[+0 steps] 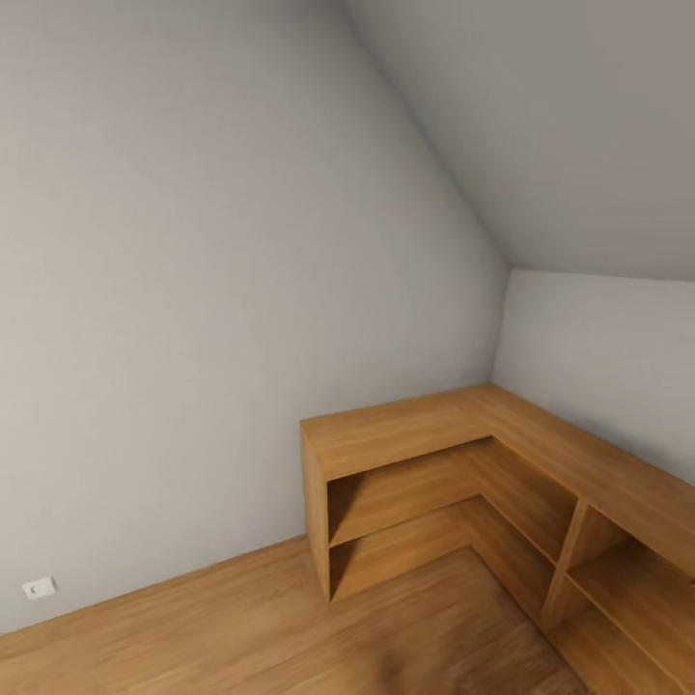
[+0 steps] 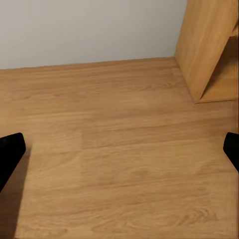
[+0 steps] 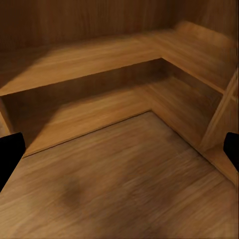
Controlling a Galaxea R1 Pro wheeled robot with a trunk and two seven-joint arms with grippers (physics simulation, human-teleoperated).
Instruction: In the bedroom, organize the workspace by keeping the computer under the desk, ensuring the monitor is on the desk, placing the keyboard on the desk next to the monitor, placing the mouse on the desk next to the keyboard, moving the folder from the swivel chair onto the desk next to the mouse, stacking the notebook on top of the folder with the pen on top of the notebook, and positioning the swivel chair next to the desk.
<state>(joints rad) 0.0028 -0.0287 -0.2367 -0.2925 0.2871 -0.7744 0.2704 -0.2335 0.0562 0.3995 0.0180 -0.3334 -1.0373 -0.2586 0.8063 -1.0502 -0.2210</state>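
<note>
1. Setting: corner of the bedroom, pale grey sloped wall (image 1: 193, 290) above a light wood floor (image 1: 193, 637); small white wall socket (image 1: 40, 587) low on the wall, well apart from the shelf unit.
2. Landmark: low L-shaped wooden shelf unit (image 1: 405, 430), open compartments, bare top, set into the corner; not the black surface of the task.
3. Left pincer (image 2: 119, 149): wide, nothing held; over bare floor, just beside the end panel of the shelf unit.
4. Right pincer (image 3: 119, 152): wide, nothing held; over floor in the inner angle of the shelf unit, near its lower shelves.
5. Task's things: none to report here; location, heading and long axis not determinable.
6. Step in hand, by judgement: travel or search, no handling begun.
7. Next move, by judgement: turn of base or head away from the shelf unit to find the swivel chair and folder.
</note>
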